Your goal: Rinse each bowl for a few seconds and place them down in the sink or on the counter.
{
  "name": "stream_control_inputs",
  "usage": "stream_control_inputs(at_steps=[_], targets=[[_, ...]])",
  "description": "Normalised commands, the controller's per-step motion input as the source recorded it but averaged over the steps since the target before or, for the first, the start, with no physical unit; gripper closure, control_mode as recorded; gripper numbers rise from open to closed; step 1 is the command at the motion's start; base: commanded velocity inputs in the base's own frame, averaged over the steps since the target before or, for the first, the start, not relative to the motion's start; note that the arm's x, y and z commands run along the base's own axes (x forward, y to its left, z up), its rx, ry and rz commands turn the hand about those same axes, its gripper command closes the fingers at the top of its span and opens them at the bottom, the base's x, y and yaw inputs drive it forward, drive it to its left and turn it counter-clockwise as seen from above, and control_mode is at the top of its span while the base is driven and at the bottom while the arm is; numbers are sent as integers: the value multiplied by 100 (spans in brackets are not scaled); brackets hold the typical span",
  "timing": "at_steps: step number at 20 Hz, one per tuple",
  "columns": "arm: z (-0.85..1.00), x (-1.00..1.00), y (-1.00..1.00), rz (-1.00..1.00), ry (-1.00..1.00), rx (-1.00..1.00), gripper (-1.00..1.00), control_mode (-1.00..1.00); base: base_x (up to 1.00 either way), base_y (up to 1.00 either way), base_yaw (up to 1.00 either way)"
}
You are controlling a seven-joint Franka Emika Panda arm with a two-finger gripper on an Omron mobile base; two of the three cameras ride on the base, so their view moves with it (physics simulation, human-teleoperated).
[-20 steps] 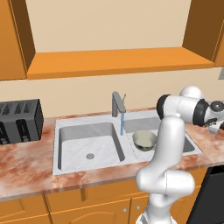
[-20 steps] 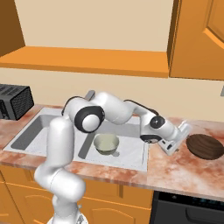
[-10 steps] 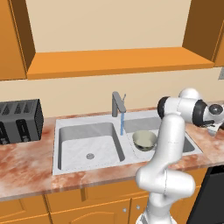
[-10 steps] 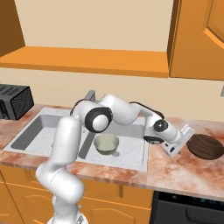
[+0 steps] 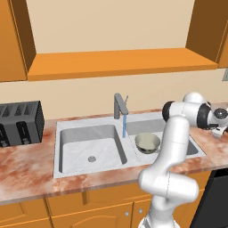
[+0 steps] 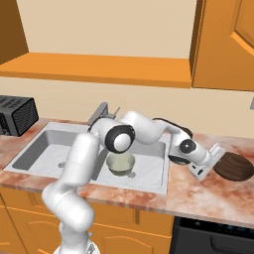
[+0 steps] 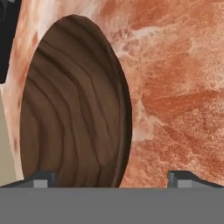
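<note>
The gripper (image 6: 214, 161), jaws spread wide and holding nothing, sits just left of the dark brown bowl (image 6: 234, 166) on the counter (image 6: 198, 191), right of the sink (image 6: 149, 181); the bowl's rim lies between the fingertips (image 7: 41, 179).

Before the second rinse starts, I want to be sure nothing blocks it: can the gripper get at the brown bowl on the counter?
Probably yes. The gripper is open and right beside the brown bowl on the counter, with nothing between them; in the hand view the bowl's rim lies between the fingertips.
</note>
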Motion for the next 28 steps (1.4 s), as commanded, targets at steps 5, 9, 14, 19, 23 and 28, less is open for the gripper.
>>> stream_control_inputs(at_steps=[5,9,14,19,23,28], targets=[[-24,18,-25,1,0,0,-100,-100,0,0,0],[-27,23,-17,1,0,0,100,-100,0,0,0],[-28,19,-22,2,0,0,100,-100,0,0,0],[-22,6,-21,4,0,0,100,-100,0,0,0],[-5,-4,-9,6,1,0,100,-100,0,0,0],[2,-42,23,9,-9,-7,100,-100,0,0,0]])
